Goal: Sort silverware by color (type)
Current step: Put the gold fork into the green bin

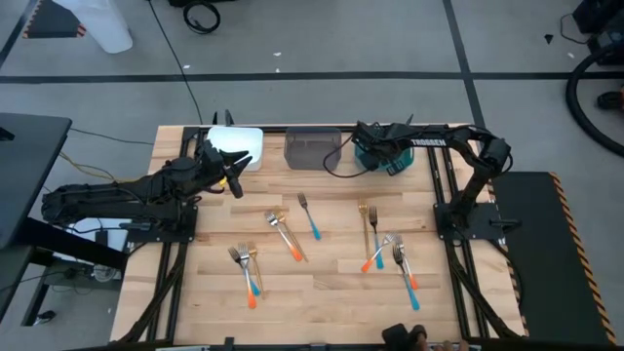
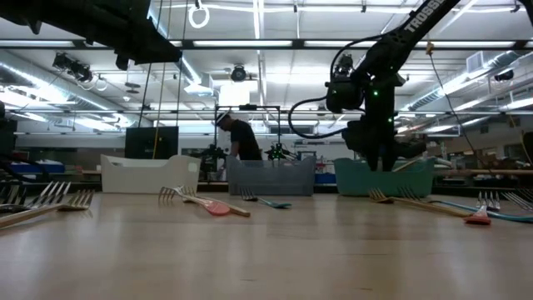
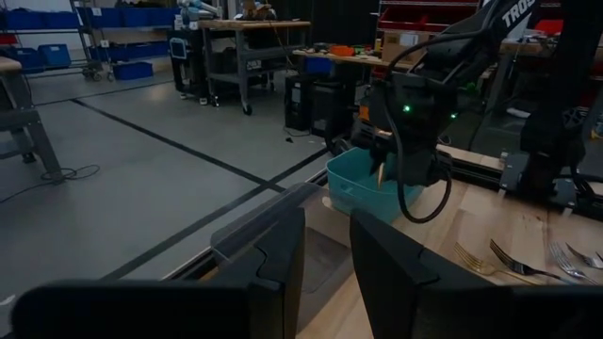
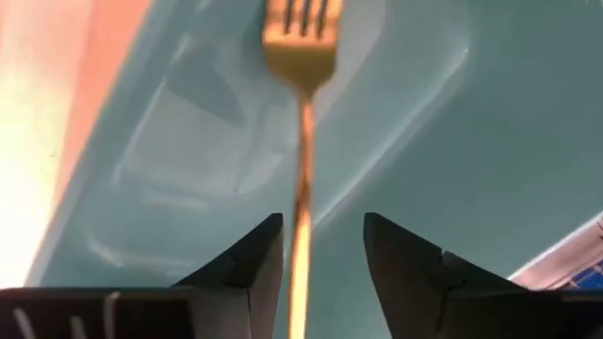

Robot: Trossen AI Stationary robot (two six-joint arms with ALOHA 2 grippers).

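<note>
Right then, the gold fork [image 4: 301, 113] hung tines-forward between the right gripper's [image 4: 320, 250] jaws, directly over the floor of the teal bin [image 4: 452, 141]. The jaws stood apart with the fork's shaft running down the gap nearer one finger, so it was hard to say whether they were pinching it or had let go; I could not tell for sure. Risk number one: if the shaft stuck to one pad on release, it could have swung sideways and clipped the bin wall, or ridden back out when the arm lifted.

Further out from those jaws, the rest of the silverware lay scattered on the desk [image 1: 322, 292]: another gold fork [image 1: 368, 226] beside a blue-handled one, an orange-and-blue cluster [image 1: 398, 261], an orange-handled fork [image 1: 289, 239], a blue-handled fork [image 1: 309, 216], and a pair [image 1: 247, 271] lying crossed. Those overlapping ones were the trouble, I reckoned: a pinch there could have grabbed two colours at once or flicked a neighbour away.

The left gripper [image 1: 231, 168] hovered near the white bin [image 1: 237, 142], well away from the forks; in its wrist view the jaws [image 3: 325, 259] sat slightly apart with nothing between them. The grey bin [image 1: 312, 146] stood between the white and teal ones, and with both arms reaching toward that row, a clash was possible.
</note>
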